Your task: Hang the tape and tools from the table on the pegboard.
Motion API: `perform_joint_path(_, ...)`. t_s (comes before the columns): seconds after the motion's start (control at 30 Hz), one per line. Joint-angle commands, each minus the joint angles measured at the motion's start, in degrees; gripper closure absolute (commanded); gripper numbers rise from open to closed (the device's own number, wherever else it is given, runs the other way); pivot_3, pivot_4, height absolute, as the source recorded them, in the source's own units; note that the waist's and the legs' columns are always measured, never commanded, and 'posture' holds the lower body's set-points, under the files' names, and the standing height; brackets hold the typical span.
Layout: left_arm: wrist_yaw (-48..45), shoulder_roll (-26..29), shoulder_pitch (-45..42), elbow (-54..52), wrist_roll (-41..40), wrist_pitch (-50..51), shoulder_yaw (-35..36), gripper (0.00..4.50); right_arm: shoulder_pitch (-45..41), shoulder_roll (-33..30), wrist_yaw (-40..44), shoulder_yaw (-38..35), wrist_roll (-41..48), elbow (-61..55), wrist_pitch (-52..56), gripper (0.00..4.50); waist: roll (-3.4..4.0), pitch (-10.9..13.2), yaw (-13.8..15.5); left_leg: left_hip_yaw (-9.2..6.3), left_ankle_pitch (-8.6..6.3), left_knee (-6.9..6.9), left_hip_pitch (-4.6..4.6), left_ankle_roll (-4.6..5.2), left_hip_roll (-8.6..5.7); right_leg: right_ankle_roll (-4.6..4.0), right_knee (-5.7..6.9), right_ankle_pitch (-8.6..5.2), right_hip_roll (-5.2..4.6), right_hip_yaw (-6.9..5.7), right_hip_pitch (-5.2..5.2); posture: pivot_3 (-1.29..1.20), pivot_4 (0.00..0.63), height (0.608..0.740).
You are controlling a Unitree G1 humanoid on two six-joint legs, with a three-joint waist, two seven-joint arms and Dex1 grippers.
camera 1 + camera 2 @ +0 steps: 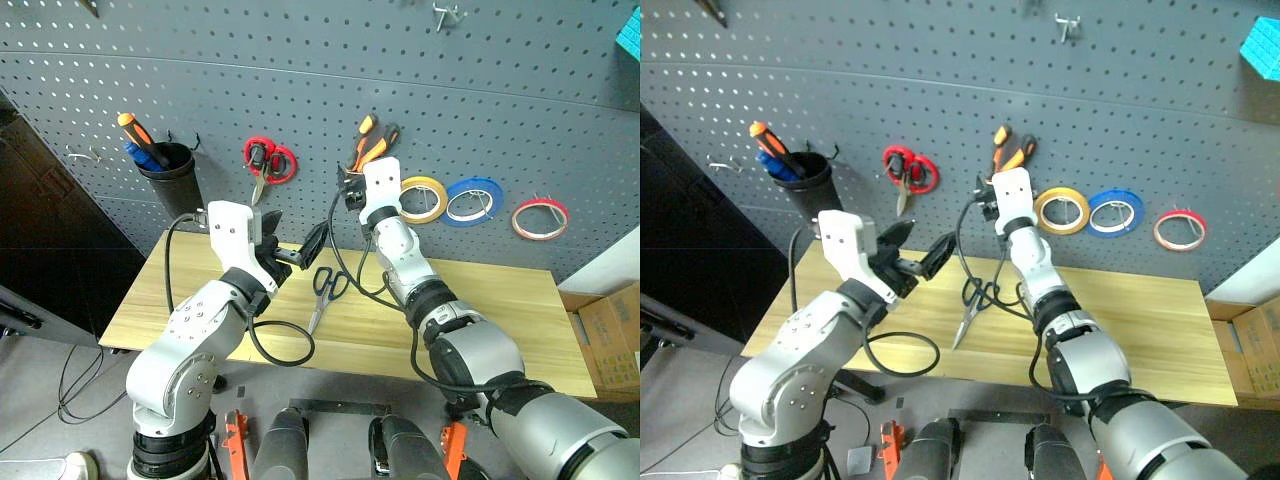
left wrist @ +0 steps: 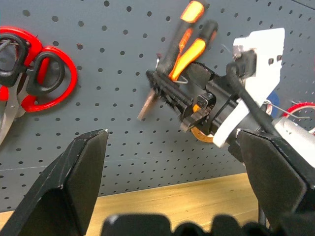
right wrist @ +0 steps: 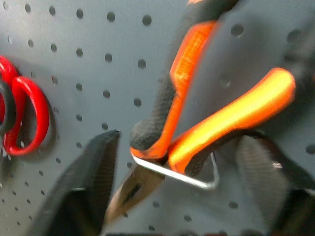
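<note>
Now pliers hang on the pegboard hook; right gripper jaws spread around them, left gripper jaws spread, empty. Back straight off; scissors on table below the pliers.

Silver-grey arms, white wrists, black cables, black claws
</note>
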Motion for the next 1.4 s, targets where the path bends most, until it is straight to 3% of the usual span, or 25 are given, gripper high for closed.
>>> perform_joint_path(0.03,-0.7,-0.3,-0.7,-0.8,-0.5,-1.2,-0.4,0.00,1.1,-0.9,0.5,-0.4,0.1,-5.0,0.7,0.02,0.05,0.0,0.0,0.00,0.00,0.00,0.00,0.01,0.00,0.01,0.00,0.00,0.00,0.00,0.00,0.24,0.165,0.740)
perform_joint_path(0.27,-1.6,0.1,-1.5,1.2,0.2,-1.9,-0.4,0.00,7.9,-1.0,4.3,0.5,1.5,-19.3,7.7,0.02,0.10,0.1,-0.2,0.01,0.01,-0.03,-0.01,0.02,0.00,-0.01,-0.02,-0.04,0.00,0.01,-0.01,0.22,0.168,0.740)
perform_joint_path(0.4,-2.3,1.0,-2.4,3.1,1.3,-2.4,-0.2,0.00,16.9,-1.4,12.7,3.1,5.2,-37.7,19.1,0.02,0.16,0.1,-0.3,-0.03,0.01,-0.06,-0.06,0.02,0.01,0.00,-0.01,-0.08,0.00,-0.02,-0.04,0.19,0.175,0.740)
perform_joint_path(0.53,-1.4,2.7,-4.1,7.8,5.4,-2.6,-1.4,0.00,27.9,-6.7,23.8,8.4,10.8,-62.3,36.0,0.02,0.40,0.2,-0.3,-0.06,0.00,-0.06,-0.12,0.02,-0.03,0.03,-0.03,-0.15,-0.03,-0.03,-0.04,0.16,0.188,0.740)
perform_joint_path(0.67,-0.9,2.9,-6.9,15.2,9.3,-3.2,-3.1,0.00,31.7,-14.2,31.8,9.7,15.3,-74.0,46.5,0.02,0.56,0.3,-0.6,-0.04,0.00,0.00,-0.11,0.02,-0.03,0.04,-0.02,-0.16,-0.03,-0.01,-0.07,0.13,0.196,0.740)
perform_joint_path(0.83,-1.6,2.7,-9.8,26.2,14.0,-3.0,-6.4,0.00,31.0,-20.8,39.5,9.7,18.2,-77.6,49.9,0.02,0.59,0.4,-1.4,-0.03,0.00,0.02,-0.08,0.01,-0.03,0.04,-0.03,-0.17,-0.03,-0.02,-0.06,0.09,0.210,0.740)
perform_joint_path(1.03,-0.2,-3.1,-9.5,39.8,17.3,-3.5,-8.4,0.00,30.5,-27.2,48.9,11.0,19.6,-76.4,49.4,0.02,0.57,0.7,-2.2,0.09,-0.04,-0.01,-0.17,0.01,-0.07,0.21,-0.12,-0.27,-0.09,0.03,-0.08,0.04,0.226,0.740)
perform_joint_path(1.4,-0.7,-0.9,-7.2,41.4,23.4,5.5,-13.2,0.00,33.8,-34.3,59.7,14.9,19.2,-78.8,46.4,0.02,0.61,2.1,-3.6,0.00,-0.08,-0.03,-0.18,0.00,-0.05,0.22,-0.04,-0.31,-0.06,0.00,-0.12,0.01,0.255,0.740)
